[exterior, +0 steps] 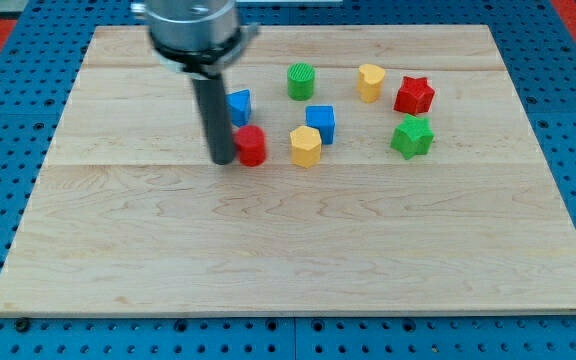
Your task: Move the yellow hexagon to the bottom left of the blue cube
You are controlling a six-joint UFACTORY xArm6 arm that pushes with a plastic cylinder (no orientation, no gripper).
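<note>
The yellow hexagon (pixel 306 146) lies on the wooden board just below and to the left of the blue cube (pixel 321 123), nearly touching it. My tip (pixel 223 159) stands to the hexagon's left, right against the left side of a red block (pixel 252 145). The red block sits between my tip and the hexagon. A second blue block (pixel 239 105) sits just above the red one, partly hidden behind the rod.
A green cylinder (pixel 301 81) and a yellow block (pixel 370 82) lie near the view's top. A red star (pixel 414 96) and a green star (pixel 412 136) lie at the right. The wooden board (pixel 288 250) rests on a blue pegboard.
</note>
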